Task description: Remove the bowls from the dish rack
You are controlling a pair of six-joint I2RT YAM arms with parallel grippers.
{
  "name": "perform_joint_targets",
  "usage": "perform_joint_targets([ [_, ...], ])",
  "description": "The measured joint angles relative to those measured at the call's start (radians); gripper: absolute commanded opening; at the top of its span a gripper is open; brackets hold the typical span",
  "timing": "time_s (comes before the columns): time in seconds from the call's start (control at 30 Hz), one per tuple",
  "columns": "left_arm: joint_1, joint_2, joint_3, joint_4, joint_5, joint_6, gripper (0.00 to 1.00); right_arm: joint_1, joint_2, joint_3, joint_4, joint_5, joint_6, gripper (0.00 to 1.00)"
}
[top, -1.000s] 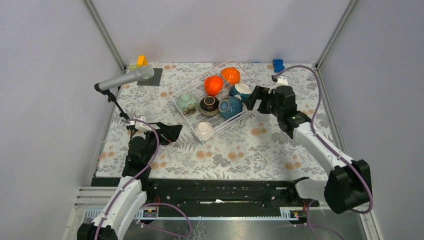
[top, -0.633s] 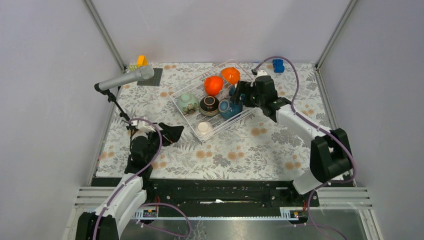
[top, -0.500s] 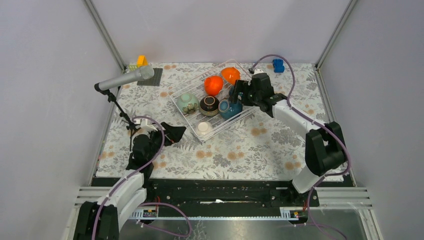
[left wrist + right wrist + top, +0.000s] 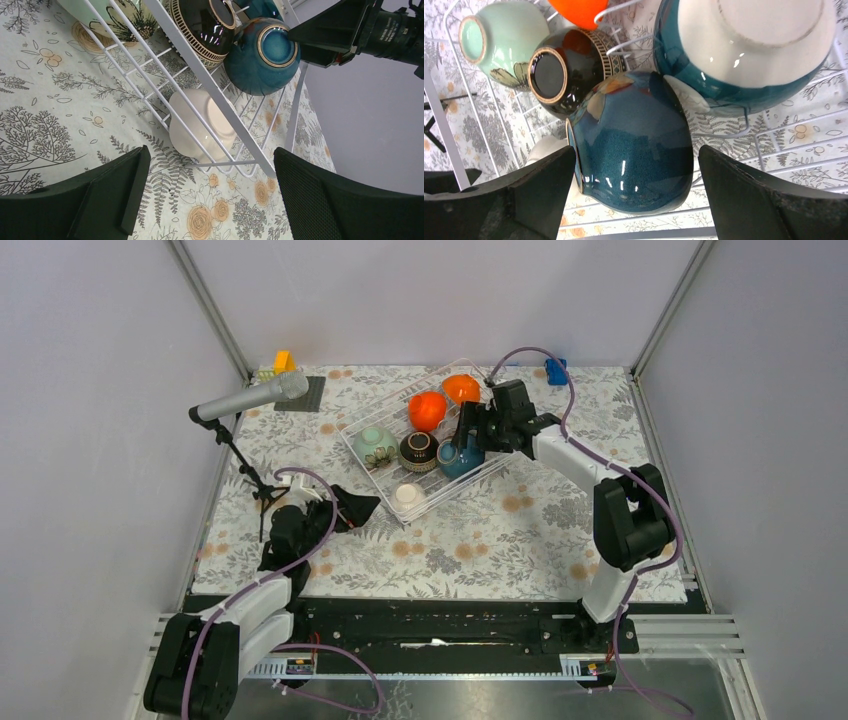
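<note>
Reaching into the dish rack with the right gripper — fingers spread wide, one either side of a teal bowl, nothing clasped, contact with the glaze impossible to tell. Reads as a line-up for a pinch across the rounded wall of a bowl tipped on its side. Tight quarters there: a second teal bowl with a white underside just beside it toward the far side, a dark brown bowl just beside it on the other flank, so little room for a finger to slip down without nudging a neighbour.

Holding the left gripper low over the table outside the rack's near corner, likewise spread and empty, pointed at the white bowl lying just behind the wire — probably staged there as the closest reach for that arm.

Finding every bowl inside the rack, the pale green bowl and the two orange bowls included; none out on the table, so unloading judged not yet begun.
</note>
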Motion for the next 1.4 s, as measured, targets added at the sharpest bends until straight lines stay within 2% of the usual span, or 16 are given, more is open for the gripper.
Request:
perform_joint_targets([
  [0.2, 0.0, -0.014, 0.0, 0.006, 0.01, 0.0, 0.99, 0.0, 0.003, 0.0, -0.034, -0.041, -0.017, 1.0],
  [0.3, -0.002, -0.026, 0.0, 0.006, 0.013, 0.0, 0.99, 0.0, 0.003, 0.0, -0.038, -0.05, -0.029, 0.86],
  [0.4, -0.002, -0.029, 0.0, 0.008, 0.015, 0.0, 0.99, 0.0, 0.003, 0.0, -0.047, -0.056, -0.037, 0.82],
  [0.6, -0.002, -0.04, 0.0, 0.009, 0.015, 0.004, 0.98, 0.002, 0.003, 0.003, -0.053, -0.065, -0.05, 0.91],
  [0.97, -0.003, -0.047, 0.0, 0.013, 0.015, 0.007, 0.98, 0.018, -0.029, -0.005, -0.055, -0.146, -0.059, 0.88],
  [1.2, -0.005, -0.054, 0.0, 0.013, 0.015, 0.007, 0.98, 0.037, -0.055, -0.034, 0.003, -0.203, -0.03, 0.76],
  [1.23, -0.005, -0.055, 0.0, 0.013, 0.015, 0.007, 0.98, 0.037, -0.055, -0.038, 0.013, -0.206, -0.023, 0.73],
  [1.33, -0.005, -0.055, 0.0, 0.013, 0.015, 0.008, 0.98, 0.037, -0.055, -0.064, 0.06, -0.224, 0.005, 0.54],
  [1.4, -0.005, -0.058, 0.0, 0.013, 0.015, 0.008, 0.98, 0.037, -0.053, -0.076, 0.078, -0.235, 0.019, 0.46],
])
